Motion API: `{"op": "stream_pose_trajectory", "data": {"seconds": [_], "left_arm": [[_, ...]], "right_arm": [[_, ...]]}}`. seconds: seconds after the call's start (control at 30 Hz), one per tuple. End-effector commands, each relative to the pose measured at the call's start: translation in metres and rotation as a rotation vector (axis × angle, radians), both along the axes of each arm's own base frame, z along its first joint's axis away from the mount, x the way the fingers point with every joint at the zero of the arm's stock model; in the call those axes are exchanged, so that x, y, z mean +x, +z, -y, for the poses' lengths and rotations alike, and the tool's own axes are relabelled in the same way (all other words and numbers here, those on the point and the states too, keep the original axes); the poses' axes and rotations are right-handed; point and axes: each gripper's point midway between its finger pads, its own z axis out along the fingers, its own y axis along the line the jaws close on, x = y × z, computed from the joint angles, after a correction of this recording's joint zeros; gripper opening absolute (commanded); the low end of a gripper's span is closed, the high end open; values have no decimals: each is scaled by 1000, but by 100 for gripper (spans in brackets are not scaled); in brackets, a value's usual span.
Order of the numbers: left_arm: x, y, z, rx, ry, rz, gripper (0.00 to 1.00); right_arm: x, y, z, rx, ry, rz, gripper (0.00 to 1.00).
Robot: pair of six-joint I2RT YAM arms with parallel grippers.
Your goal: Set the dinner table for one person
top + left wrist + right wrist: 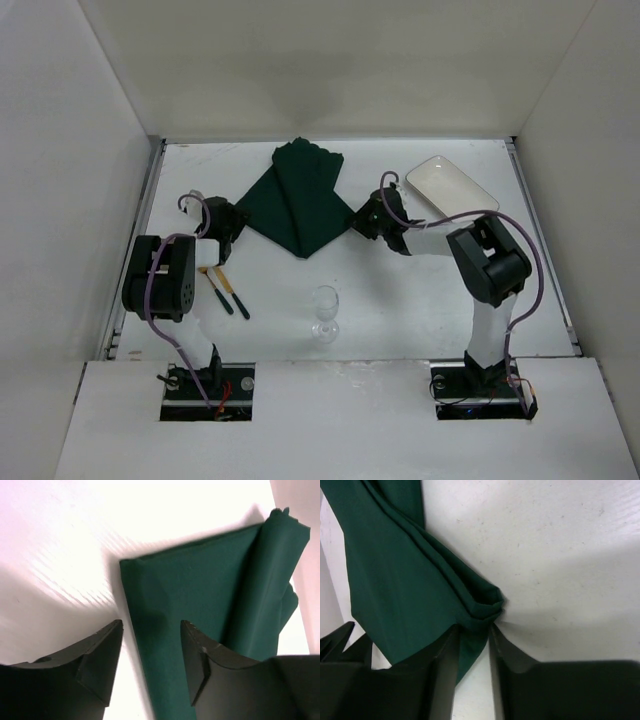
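Right pincer (472, 627) pinches placemat (300, 205), which lies lengthwise near-to-far on dinner table (420, 290).

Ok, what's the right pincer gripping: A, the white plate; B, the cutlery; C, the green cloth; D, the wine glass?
C: in the right wrist view the right pincer is closed on a bunched corner of the cloth.

No readable text, label, brand, number or sign on any surface, any view.
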Motion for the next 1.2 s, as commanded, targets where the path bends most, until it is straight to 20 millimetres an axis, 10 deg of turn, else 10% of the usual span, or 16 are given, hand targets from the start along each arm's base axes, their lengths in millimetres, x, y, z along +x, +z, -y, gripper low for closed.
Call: {"op": "stream_pose_trajectory", "data": {"seconds": [0.0,0.13,0.23,0.4,0.5,0.67,1.17], "left_arm": [[2,-12,-12,-5,40,-32,44],[7,-18,-10,-16,41,-28,24],[6,-19,-9,-18,46,-32,12],[1,-21,-11,-13,62,-36,8],[-1,-22,-7,-4,57,-34,7],[-9,-27,3,-10,47,-46,6],[-93,-22,5,49,25,-76,5]], "right_arm": [[15,15,-9,41,-2,21,28],[29,37,-19,80,17,73,9],[42,91,-12,109,3,200,6],[15,150,56,-64,-126,380,6],[-31,110,92,-149,-194,306,6],[-95,36,95,-171,-193,123,7],[-89,16,119,-180,-184,57,10]]}}
